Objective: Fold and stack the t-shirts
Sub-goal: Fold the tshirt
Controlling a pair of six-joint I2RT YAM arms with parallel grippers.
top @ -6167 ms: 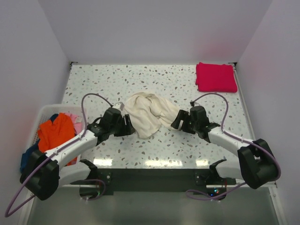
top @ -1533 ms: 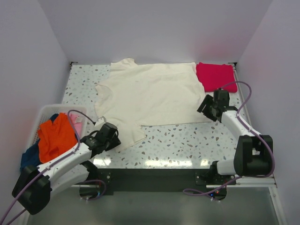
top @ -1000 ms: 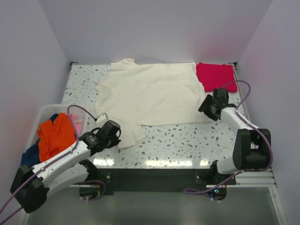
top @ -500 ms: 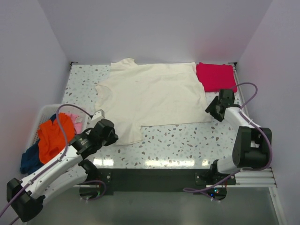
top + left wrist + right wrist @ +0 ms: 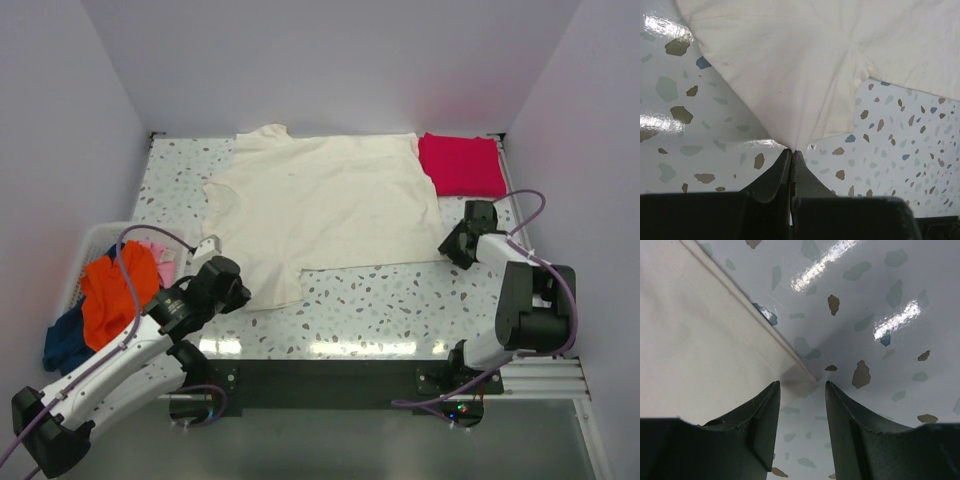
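Though spread flat across the far half of the speckled table [image 5: 400, 300], no telling front from back on the cream t-shirt [image 5: 320, 205]: neck end to the left, hem to the right, one sleeve far, one near. Left gripper [image 5: 791, 151] mostly lost under its own wrist from above; in the left wrist view, clamped tight on a drawn-up point of the near sleeve's edge, cloth fanning away from the tips. Right gripper [image 5: 802, 390] with jaws apart, straddling the near right hem corner, that corner lying flat on the table between the fingers and not pinched; from above, only a dark lump at that spot. Magenta-red t-shirt [image 5: 460, 165] folded in the far right corner, just beside the cream hem; touching or overlapping there, impossible to say. In the white basket [image 5: 95, 235] at the left edge, a heap: orange shirt [image 5: 115, 290] on top, dark blue shirt [image 5: 62, 342] spilling over the near side, pink shirt [image 5: 155, 255] barely showing, part of the heap crossed by the left arm's cable. Against the earliest frame, cream cloth no longer a bunched lump mid-table between both grippers but laid out wide. Against half a second back, right gripper nearer along the hem, now at the very corner; left gripper and sleeve point nearly unmoved.
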